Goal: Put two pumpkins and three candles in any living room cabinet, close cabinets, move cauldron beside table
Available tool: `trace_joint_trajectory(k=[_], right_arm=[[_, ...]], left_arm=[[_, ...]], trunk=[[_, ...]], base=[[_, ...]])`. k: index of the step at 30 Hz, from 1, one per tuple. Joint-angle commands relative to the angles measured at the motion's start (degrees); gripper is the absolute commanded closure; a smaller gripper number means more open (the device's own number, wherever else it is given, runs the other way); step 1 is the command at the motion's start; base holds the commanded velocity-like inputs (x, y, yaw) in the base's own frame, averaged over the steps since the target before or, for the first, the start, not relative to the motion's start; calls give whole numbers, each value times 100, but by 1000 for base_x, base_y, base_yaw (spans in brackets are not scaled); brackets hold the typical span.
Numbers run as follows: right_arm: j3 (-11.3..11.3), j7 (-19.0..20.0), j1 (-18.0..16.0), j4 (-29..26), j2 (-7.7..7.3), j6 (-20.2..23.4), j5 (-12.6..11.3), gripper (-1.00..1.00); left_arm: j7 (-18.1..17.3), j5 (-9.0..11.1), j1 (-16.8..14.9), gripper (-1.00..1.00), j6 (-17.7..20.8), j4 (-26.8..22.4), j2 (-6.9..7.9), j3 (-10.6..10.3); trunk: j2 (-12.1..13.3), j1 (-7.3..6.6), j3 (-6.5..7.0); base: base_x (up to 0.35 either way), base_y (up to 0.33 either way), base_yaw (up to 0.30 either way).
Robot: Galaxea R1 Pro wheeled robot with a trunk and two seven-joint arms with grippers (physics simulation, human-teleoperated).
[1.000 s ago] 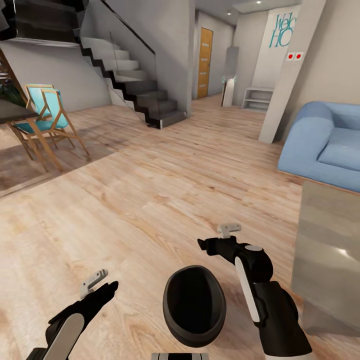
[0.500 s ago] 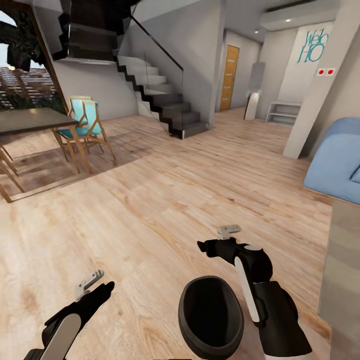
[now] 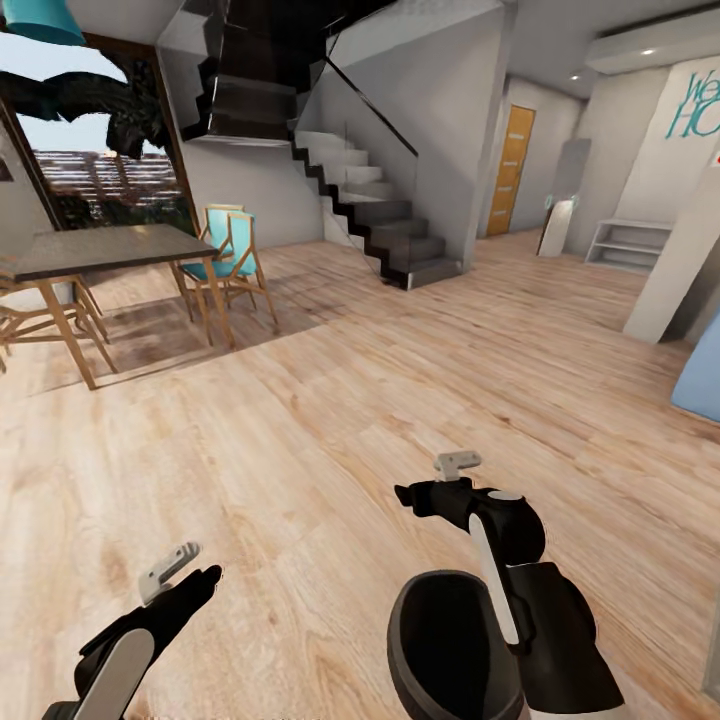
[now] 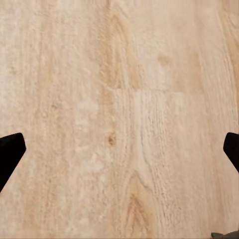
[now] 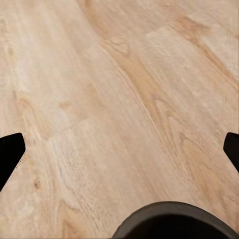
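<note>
The cauldron point(image 3: 445, 645), a black round pot with an open mouth, stands on the wooden floor just below my right forearm; its dark rim point(image 5: 174, 221) also shows in the right wrist view. My right gripper point(image 3: 405, 493) hangs open over bare floor beyond the cauldron, holding nothing. My left gripper point(image 3: 205, 578) is low at the left, open and empty over the planks. Both wrist views point(image 4: 119, 149) point(image 5: 119, 149) show fingertips spread wide apart. The pumpkins, candles and cabinet are out of view.
A dark-topped wooden table point(image 3: 100, 248) with turquoise chairs point(image 3: 232, 250) stands at the far left by a window. A staircase point(image 3: 380, 220) rises in the middle distance. A blue sofa corner point(image 3: 703, 375) shows at the right edge, with a white pillar point(image 3: 680, 270) beside it.
The camera has swung left: the table and window came into view, the sofa slid almost off the right edge, and the cauldron shifted right in the picture. The right arm keeps its pose; the left has drifted slightly left and down.
</note>
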Motion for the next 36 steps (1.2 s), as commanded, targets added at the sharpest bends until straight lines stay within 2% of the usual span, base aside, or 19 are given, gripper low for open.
trace_joint_trajectory(k=[1, 5, 10, 18, 21, 27, 30, 33, 36], right_arm=[[-7, 39, -3, -7, 1, 27, 39, -100], [-10, 39, -3, -7, 1, 38, 32, -100], [-4, 39, -3, -7, 1, 53, 31, -100], [-4, 39, -3, -7, 1, 66, 30, -100], [3, 43, -3, -3, -5, 68, 30, -100], [76, 45, 1, 1, -15, 56, 39, -100], [81, 47, 2, 1, -16, 56, 39, -100], [84, 49, 5, 1, -16, 55, 37, -100], [79, 143, 1, 18, -15, 51, 29, -100]], left_arm=[[46, 33, 3, -100, 2, 8, 10, -14], [52, 21, 58, -100, -9, 30, 18, 7], [28, 32, 162, -100, -14, 33, 6, 255], [39, 28, 206, -100, -20, 33, -21, 328], [41, 35, 249, -100, -21, 31, -35, 466], [12, -15, 610, -100, -17, 14, 9, 626], [-5, -6, 750, -100, -20, 13, 4, 881], [-3, -13, 865, -100, -14, 18, -3, 1001], [-6, -18, 884, -100, -16, 31, -40, 1014]], trunk=[[-2, -1, -5], [-2, -1, -5], [-2, -1, -5], [-2, -1, -5], [-2, -1, -5], [-2, -1, -5], [-2, -1, -5], [-2, -1, -5], [-2, -1, -5]], base=[[0, 31, 286], [0, 160, 286], [0, 305, 286], [0, 324, 286], [-17, 290, 286], [-4, 36, 287], [0, 3, 288], [0, 1, 288], [0, 0, 288]])
